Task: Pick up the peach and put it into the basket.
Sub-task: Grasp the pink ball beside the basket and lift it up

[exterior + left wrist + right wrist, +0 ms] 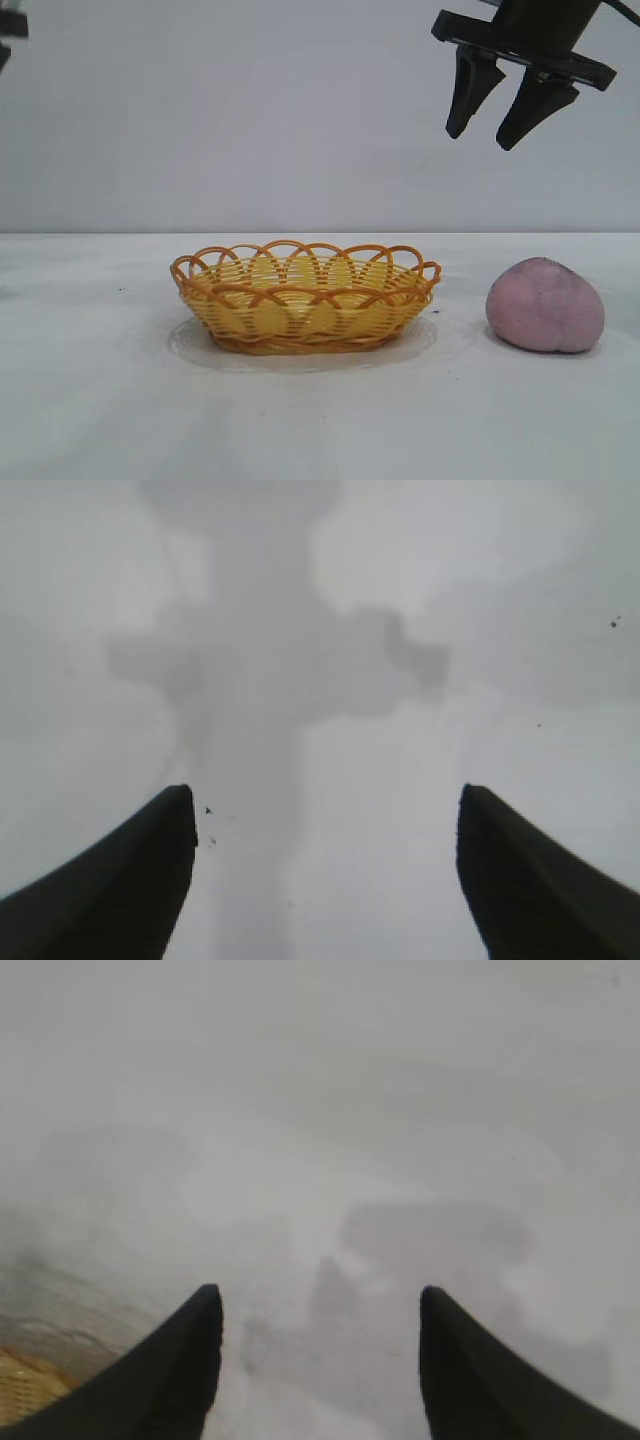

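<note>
The dull pinkish-purple peach (545, 305) lies on the white table at the right. The yellow wicker basket (305, 296) with an orange looped rim stands in the middle, empty. My right gripper (482, 136) hangs high above the table, over the gap between basket and peach, open with nothing between its fingers. In the right wrist view the right gripper (320, 1305) shows bare table between its fingers and a corner of the basket (25, 1385); the peach is out of that view. My left gripper (325, 800) is open over bare table; only a bit of that arm (10, 25) shows at the exterior view's upper left.
The white table (100, 400) stretches wide around the basket and peach, against a plain grey wall. Small dark specks (208, 810) dot the surface under the left gripper.
</note>
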Motion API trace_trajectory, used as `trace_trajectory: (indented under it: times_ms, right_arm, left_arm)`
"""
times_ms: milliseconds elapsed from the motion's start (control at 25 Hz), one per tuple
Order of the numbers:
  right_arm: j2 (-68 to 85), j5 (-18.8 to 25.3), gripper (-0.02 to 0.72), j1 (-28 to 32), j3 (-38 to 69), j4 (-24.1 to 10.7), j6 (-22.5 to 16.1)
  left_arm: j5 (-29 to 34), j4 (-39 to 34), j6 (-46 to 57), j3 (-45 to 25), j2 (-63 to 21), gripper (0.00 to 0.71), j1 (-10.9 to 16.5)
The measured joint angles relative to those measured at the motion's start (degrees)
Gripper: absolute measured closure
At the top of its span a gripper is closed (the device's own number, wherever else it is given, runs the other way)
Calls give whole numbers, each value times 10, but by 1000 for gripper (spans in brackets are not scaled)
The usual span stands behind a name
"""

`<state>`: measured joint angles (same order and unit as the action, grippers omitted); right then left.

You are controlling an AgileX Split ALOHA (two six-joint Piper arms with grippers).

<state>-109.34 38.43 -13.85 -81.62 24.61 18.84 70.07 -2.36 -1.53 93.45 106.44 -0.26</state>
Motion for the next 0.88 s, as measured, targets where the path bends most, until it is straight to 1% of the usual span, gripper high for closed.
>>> trace_trajectory:
  times_ms: [120, 240, 360, 440, 680, 880]
  right_arm:
    - [0, 0, 325, 0, 0, 0, 0]
    - [0, 0, 325, 0, 0, 0, 0]
    - [0, 1, 325, 0, 0, 0, 0]
    - [0, 1, 325, 0, 0, 0, 0]
    - [0, 1, 325, 0, 0, 0, 0]
    - [0, 1, 325, 0, 0, 0, 0]
  left_arm:
    - [0, 6, -1, -7, -49, 228, 0]
    - [1, 16, -4, -45, -118, 228, 0]
    - [2, 19, -5, -118, -194, 228, 0]
    - [-5, 30, -5, -180, -245, 228, 0]
    - [-45, 56, -6, -354, -411, 228, 0]
    - [-46, 57, -6, -478, -569, 228, 0]
